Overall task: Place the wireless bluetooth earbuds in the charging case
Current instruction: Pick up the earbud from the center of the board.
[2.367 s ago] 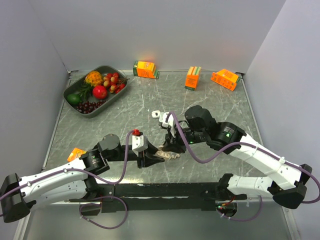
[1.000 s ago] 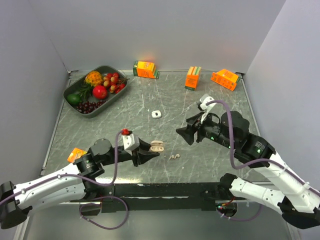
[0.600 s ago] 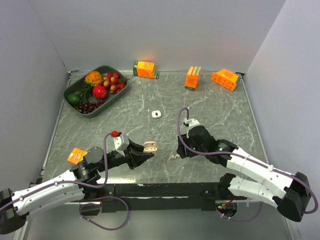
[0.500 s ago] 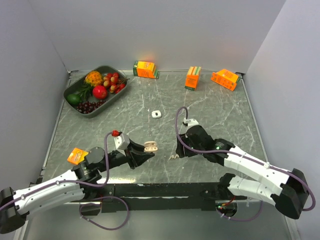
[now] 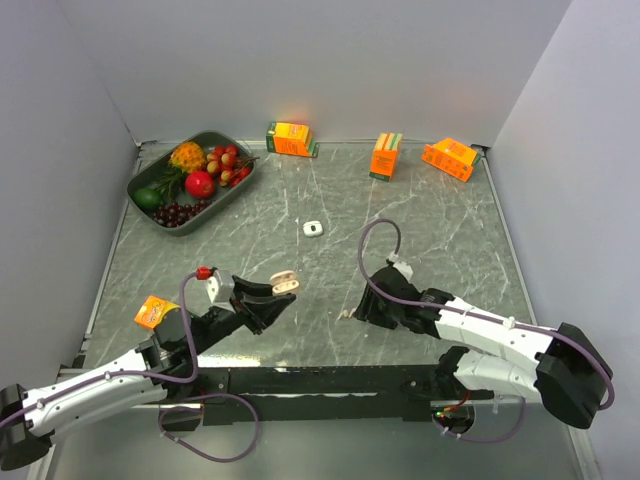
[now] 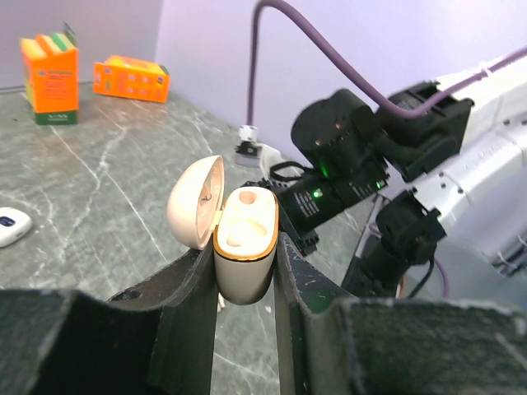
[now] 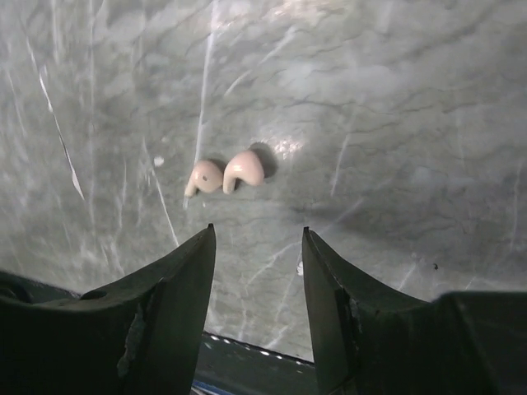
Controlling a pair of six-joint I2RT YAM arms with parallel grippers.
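Note:
The charging case (image 6: 244,247), pale beige with a gold rim and its lid swung open to the left, is clamped between the fingers of my left gripper (image 6: 245,262). In the top view that gripper (image 5: 270,294) holds the case (image 5: 284,282) above the near-left part of the table. Two stubby pale-beige earbuds (image 7: 205,175) (image 7: 244,169) lie side by side on the marble, just beyond the fingertips of my right gripper (image 7: 255,232). Its jaws are open with nothing between them. Seen from above, the right gripper (image 5: 357,311) is low over the table, just right of the earbuds.
A small white piece (image 5: 314,228) lies mid-table, also visible from the left wrist (image 6: 10,226). A grey tray of fruit (image 5: 232,141) sits back left. Three orange cartons (image 5: 291,138) (image 5: 385,155) (image 5: 449,158) line the back, and another orange one (image 5: 152,311) lies near the left arm.
The right arm swung from mid-right down to the near table beside the earbuds, its jaws widening. The left gripper drew back left, carrying the open case.

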